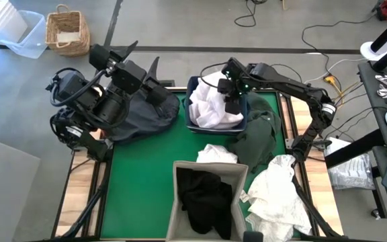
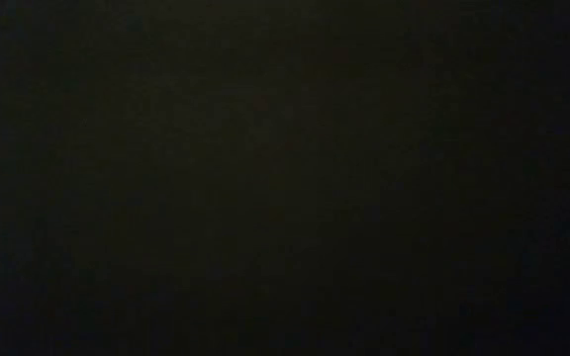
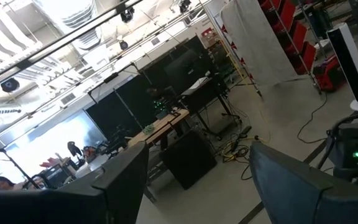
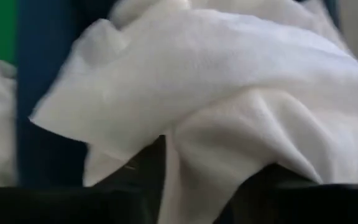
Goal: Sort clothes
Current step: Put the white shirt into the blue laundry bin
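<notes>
White clothes (image 1: 213,111) fill the navy blue bin (image 1: 195,86) at the table's far side. My right gripper (image 1: 234,102) is down on that pile, open, with a white fold (image 4: 204,155) between its fingers. My left gripper (image 1: 138,57) is raised at the far left, open and empty (image 3: 197,168), pointing into the room. Under it a charcoal grey garment (image 1: 146,114) lies on the table. A dark green garment (image 1: 261,134) lies beside the navy bin. Two white garments (image 1: 217,153) (image 1: 281,195) lie crumpled on the table. Black clothes (image 1: 203,198) sit in the beige bin (image 1: 180,175). The low view is dark. My right gripper comes from above, slanting from the table's right, into the white clothes in the navy bin. A raised fold of the top white garment (image 4: 197,174) stands between its open fingers (image 4: 151,168) and touches them. The garment rests on the pile in the bin.
The green table top (image 1: 146,175) shows bare left of the beige bin. Off the table on the floor, at far left, stand a wicker basket (image 1: 68,30) and a clear plastic tub (image 1: 22,37). Cables (image 1: 314,40) run over the floor beyond the far edge.
</notes>
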